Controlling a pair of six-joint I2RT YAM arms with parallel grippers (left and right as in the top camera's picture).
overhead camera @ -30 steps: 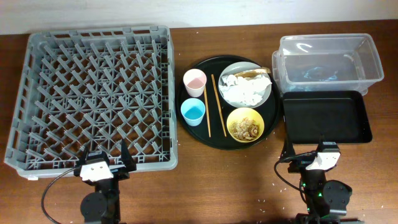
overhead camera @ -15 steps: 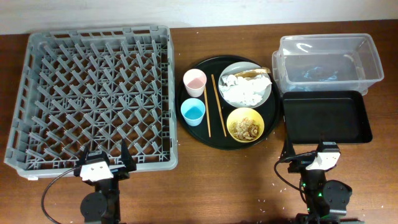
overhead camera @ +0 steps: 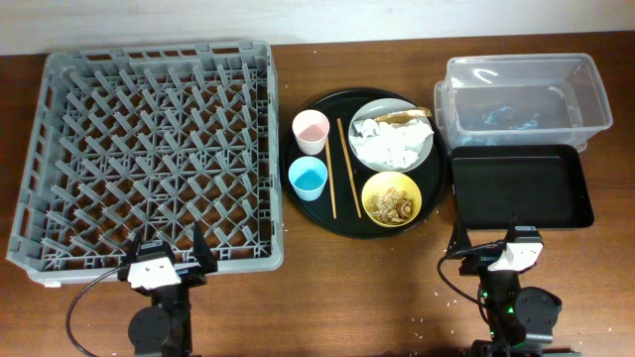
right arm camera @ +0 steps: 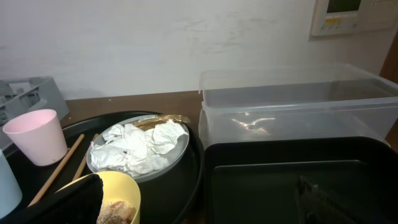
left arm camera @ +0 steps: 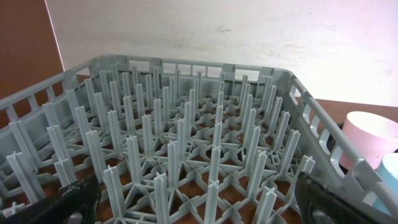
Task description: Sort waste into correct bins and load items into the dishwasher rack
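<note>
The grey dishwasher rack fills the left side and shows in the left wrist view. A round black tray holds a pink cup, a light blue cup, two chopsticks, a yellow bowl with food leftovers, and a grey plate with white napkins and a brown wrapper. The clear tub and shallow black tray stand at the right. My left gripper and right gripper are open and empty at the front edge.
In the right wrist view the pink cup, plate with napkins, yellow bowl, clear tub and black tray lie ahead. Small white crumbs dot the brown table at the front.
</note>
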